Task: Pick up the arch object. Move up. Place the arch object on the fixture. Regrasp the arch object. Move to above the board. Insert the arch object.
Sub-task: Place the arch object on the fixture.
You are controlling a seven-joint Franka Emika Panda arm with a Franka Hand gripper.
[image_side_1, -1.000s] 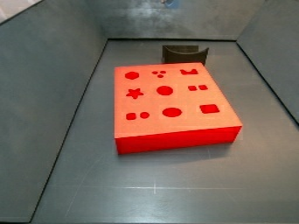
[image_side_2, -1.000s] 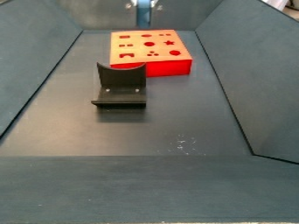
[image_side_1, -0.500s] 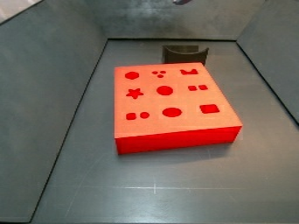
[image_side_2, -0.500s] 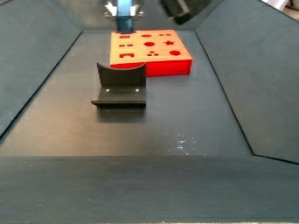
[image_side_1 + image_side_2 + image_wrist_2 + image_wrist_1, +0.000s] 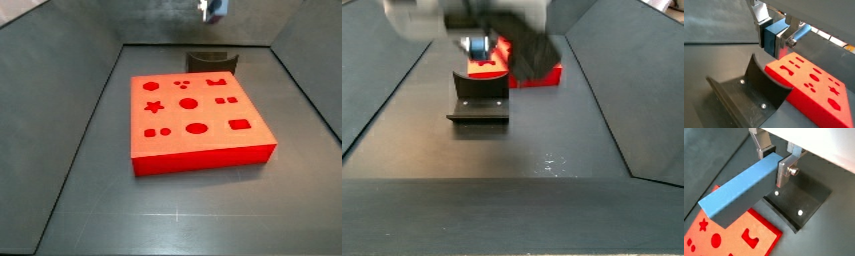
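Note:
The arch object is a slim blue-grey block, and my gripper is shut on one end of it. Both wrist views show it between the silver fingers, above the floor. Below it stands the fixture, a dark bracket with a curved dip in its top edge. The board is a thick red slab with shaped recesses, lying beside the fixture. In a side view the blurred arm hangs over the fixture with the arch object showing blue. It hides part of the board.
Sloped grey walls enclose the dark floor on all sides. The fixture's base plate carries small screws.
The arm has come down into the side views with the blue block, from near the top edge to just above the fixture. Board and fixture have not moved.

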